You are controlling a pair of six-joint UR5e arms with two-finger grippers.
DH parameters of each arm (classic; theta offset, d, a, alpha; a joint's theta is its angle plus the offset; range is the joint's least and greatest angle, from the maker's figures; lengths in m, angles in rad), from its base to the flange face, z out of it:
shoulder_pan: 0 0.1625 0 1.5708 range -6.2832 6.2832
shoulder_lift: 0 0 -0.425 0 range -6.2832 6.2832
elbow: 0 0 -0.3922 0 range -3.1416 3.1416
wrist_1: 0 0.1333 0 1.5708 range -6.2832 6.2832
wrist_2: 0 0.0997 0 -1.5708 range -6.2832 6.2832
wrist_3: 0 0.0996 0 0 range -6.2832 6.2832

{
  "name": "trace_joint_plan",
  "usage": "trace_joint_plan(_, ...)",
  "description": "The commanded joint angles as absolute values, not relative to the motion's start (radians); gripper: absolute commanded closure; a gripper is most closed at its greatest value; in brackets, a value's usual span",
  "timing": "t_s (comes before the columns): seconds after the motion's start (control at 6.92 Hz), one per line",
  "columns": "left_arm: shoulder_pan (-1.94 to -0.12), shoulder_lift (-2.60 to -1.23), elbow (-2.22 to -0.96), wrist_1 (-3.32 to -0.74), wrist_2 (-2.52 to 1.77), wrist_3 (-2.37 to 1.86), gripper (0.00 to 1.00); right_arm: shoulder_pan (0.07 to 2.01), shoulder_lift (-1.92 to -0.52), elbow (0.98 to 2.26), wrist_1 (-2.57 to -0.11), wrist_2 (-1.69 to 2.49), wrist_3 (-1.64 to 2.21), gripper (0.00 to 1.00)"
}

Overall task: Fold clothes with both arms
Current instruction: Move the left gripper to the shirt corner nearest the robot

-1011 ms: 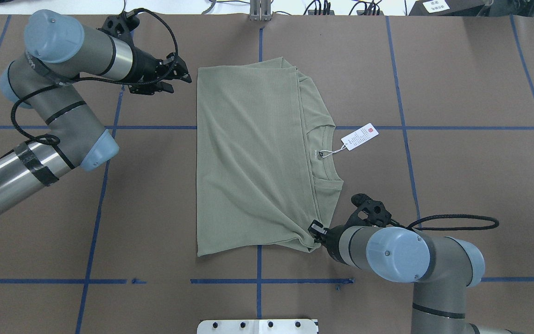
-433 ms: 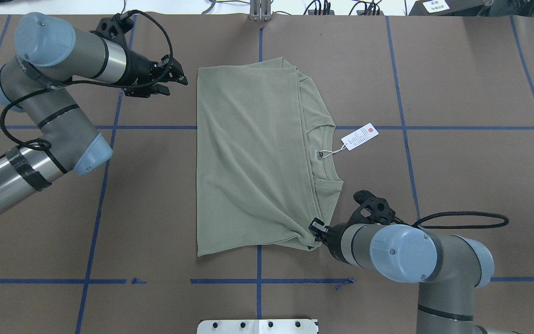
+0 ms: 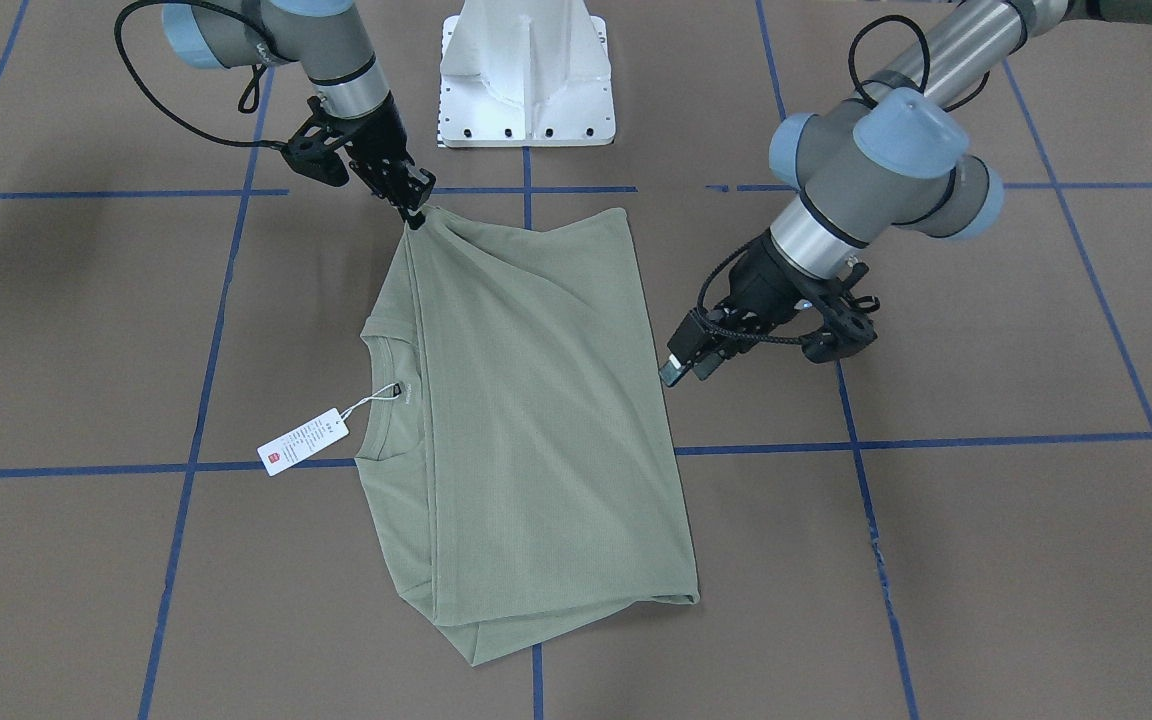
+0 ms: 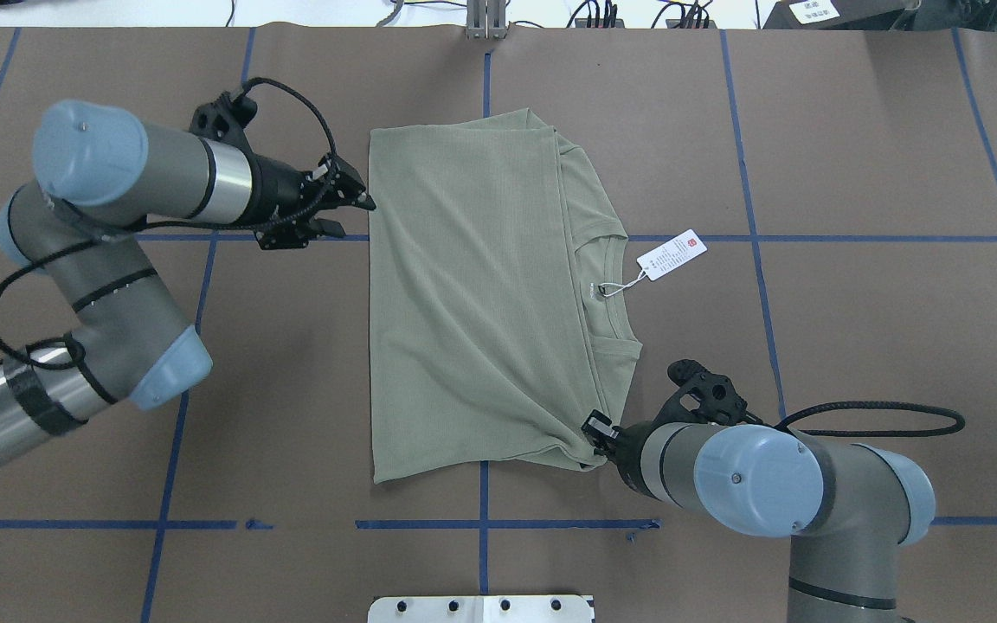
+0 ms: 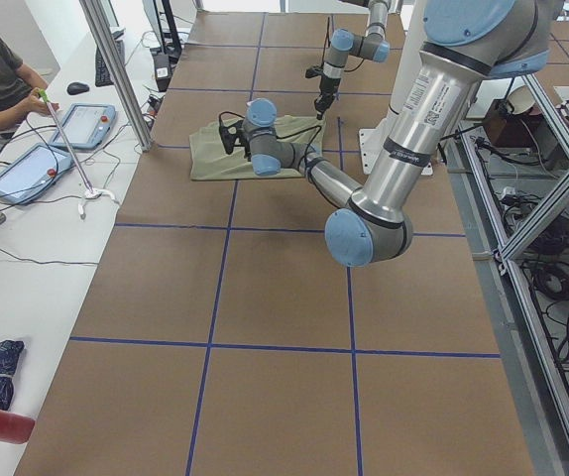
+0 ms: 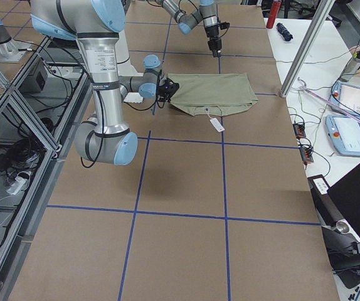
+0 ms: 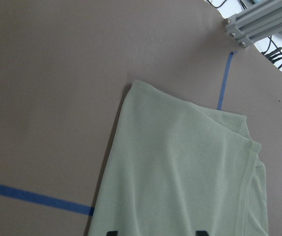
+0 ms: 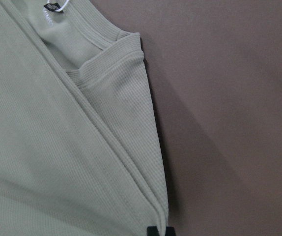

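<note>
Brown paper covers the tabletop, marked into squares by blue tape lines. Near its middle lies the shirt, sage green and folded into a rough rectangle. Its round neck shows along the side toward the right arm. A white tag with a red mark lies on its string on the bare paper just beside the collar. The right fingers are clenched on the shirt's corner nearest the robot on that side, and the knit gathers in creases that run toward the pinch. The right wrist view shows the two tips pressed close together over the doubled hem. At the opposite long edge, toward the far end, the left fingers are spread apart and grasp nothing. They hover well above the table just by the cloth's border, and they do not touch it. The left arm reaches in from that side with its black cable looped above the wrist. A white pedestal stands at the robot's edge of the tabletop.
</note>
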State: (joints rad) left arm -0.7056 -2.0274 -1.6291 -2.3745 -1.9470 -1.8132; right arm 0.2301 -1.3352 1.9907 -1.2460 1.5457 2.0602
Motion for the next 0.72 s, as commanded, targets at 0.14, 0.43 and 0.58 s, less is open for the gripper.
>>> trace_joint_plan(0.14,-0.342,-1.847,-1.920,-2.177,-1.656,-2.028,0.39,0.222,-1.335,1.994,-1.247,1.545,2.072,1.00)
trace_joint_plan(0.43,-0.232,-1.838,-1.899,-2.149,-1.601,-2.072,0.39,0.224,-1.338,2.002,-1.249,1.545,2.072,1.00)
trace_joint_plan(0.58,-0.219,-1.851,-1.898,-2.105,-1.601,-2.074,0.39,0.224,-1.339,2.000,-1.249,1.545,2.072,1.00)
